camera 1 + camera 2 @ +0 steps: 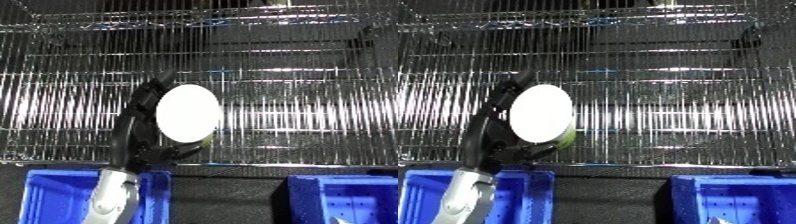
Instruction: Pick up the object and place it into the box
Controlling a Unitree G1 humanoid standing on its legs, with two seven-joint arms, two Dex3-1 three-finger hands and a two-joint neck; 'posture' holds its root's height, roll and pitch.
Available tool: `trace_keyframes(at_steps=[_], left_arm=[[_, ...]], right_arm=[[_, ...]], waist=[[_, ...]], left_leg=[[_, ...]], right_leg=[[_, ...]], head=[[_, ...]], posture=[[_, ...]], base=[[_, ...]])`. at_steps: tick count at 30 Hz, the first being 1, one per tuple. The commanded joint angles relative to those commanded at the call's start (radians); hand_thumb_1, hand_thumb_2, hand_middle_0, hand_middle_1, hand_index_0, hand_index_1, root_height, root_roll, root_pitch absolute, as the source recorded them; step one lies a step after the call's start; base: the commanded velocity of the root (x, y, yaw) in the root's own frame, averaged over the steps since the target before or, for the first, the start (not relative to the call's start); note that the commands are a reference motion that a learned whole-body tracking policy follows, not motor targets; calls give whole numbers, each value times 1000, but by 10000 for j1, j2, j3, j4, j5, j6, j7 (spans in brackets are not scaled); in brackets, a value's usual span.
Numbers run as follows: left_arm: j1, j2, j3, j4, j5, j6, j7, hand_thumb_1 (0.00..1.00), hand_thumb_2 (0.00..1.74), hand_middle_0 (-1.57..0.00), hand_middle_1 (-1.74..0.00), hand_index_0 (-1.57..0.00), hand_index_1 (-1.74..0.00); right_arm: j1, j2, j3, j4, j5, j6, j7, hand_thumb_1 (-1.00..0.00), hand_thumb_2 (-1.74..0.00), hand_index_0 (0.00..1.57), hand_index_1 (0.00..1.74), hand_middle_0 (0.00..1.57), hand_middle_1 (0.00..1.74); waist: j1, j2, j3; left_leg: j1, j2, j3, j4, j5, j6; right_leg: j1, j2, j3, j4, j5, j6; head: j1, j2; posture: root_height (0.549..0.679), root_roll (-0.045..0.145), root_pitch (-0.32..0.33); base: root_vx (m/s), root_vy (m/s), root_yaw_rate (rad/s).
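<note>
Left side, near edge: a blue bin (53, 195) sits below the wire shelf, its lower part cut off by the lower frame edge.

The left forearm (111, 197) (white and silver) rises from the near edge over that bin's right part. The left hand (142, 135) is black and is raised in front of the shelf. Its fingers curl up and around the left edge of the object, with the thumb hooked under the lower rim, so the hand is gripping the object.

The object (187, 113) is a white oval disc shape, face turned towards the camera, with a thin yellow-green edge showing at its lower rim (best seen in the right eye view). It is held up in the air, left of centre, in front of the wire shelf and above the gap just right of the left bin. It is not in either bin.

Behind, across the full width: wire shelf (293, 100), shiny metal rods with bright glare.

Right side, near edge: second blue bin (346, 197), well apart from the hand.

The right hand does not show in either view.
</note>
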Motion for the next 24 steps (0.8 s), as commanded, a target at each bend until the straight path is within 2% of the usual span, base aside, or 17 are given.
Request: trace_keyframes(at_steps=[8,13,16,21,24], left_arm=[[30,-20,-32,76,-75,36,-115,1000,1740,-1570,-1740,-1570,-1740],[135,-26,25,136,-92,111,60,1000,1740,-1570,-1740,-1570,-1740],[303,-49,70,174,-180,143,-41,1000,1740,-1570,-1740,-1570,-1740],[743,-100,197,72,-510,-69,-567,1000,1740,-1570,-1740,-1570,-1740],[1195,-111,413,-201,-602,-282,-708,1000,1740,-1570,-1740,-1570,-1740]], right_arm=[[-62,25,5,112,28,-68,13,0,0,0,0,0,0],[-117,60,-26,258,102,-129,24,0,0,0,0,0,0],[-163,89,-76,422,131,-164,37,0,0,0,0,0,0],[-346,146,-264,925,-79,-217,-112,0,0,0,0,0,0],[-463,175,-436,1380,-355,-202,-307,0,0,0,0,0,0]], waist=[[25,68,0],[69,151,0],[111,240,0],[252,488,0],[410,675,0]], left_leg=[[58,-18,27,-57,-4,-6],[202,-46,32,-191,30,-20],[406,-60,36,-413,106,-43],[990,-71,66,-1116,358,-151],[1494,-90,73,-1710,575,-246]], right_leg=[[49,-26,14,-53,-22,-12],[157,-44,21,-118,-45,-26],[312,-54,52,-257,-34,-32],[795,-110,116,-779,44,-35],[1252,-154,137,-1252,106,-45]], head=[[-21,6],[-95,-65],[-130,-125],[-153,-399],[-71,-732]], posture=[[611,-33,148],[612,-30,144],[614,-28,139],[622,-20,127],[629,-13,115]], base=[[-1,2,11],[-4,-9,29],[-9,-14,39],[-14,-19,68],[-5,-30,110]])
